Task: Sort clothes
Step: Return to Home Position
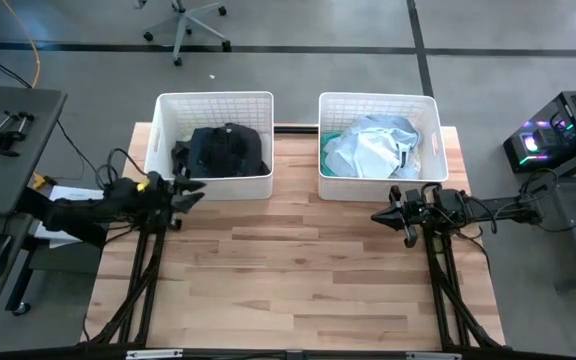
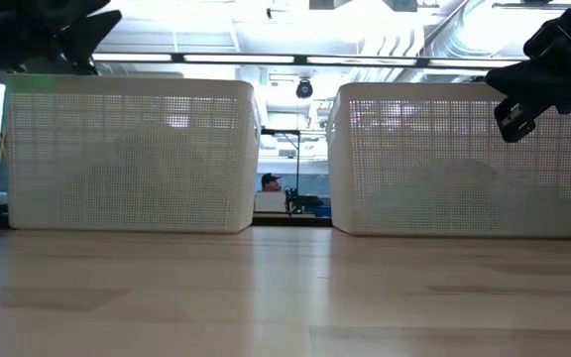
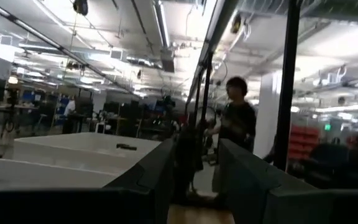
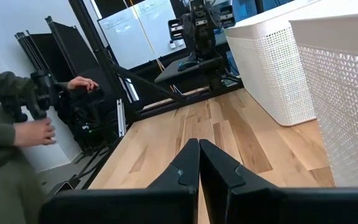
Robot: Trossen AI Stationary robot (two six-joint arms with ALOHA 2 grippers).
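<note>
Black clothes [image 1: 220, 150] lie heaped in the left white basket [image 1: 164, 120] at the table's far side. Pale blue and white clothes [image 1: 373, 148] lie heaped in the right white basket [image 1: 433, 115]. My left gripper [image 1: 196, 193] hovers just in front of the left basket's near wall, pointing toward the table's right. It is mostly shut and empty, as the left wrist view [image 3: 194, 183] shows. My right gripper [image 1: 376, 215] hovers in front of the right basket, pointing toward the table's left. It is shut and empty in the right wrist view [image 4: 199, 158].
The wooden tabletop [image 1: 298, 280] stretches bare from the baskets to the near edge. A person [image 4: 5, 130] stands beyond the table's near edge, hands on a device. Another person [image 3: 236, 118] shows in the room beyond. A desk [image 1: 8, 130] stands at the left.
</note>
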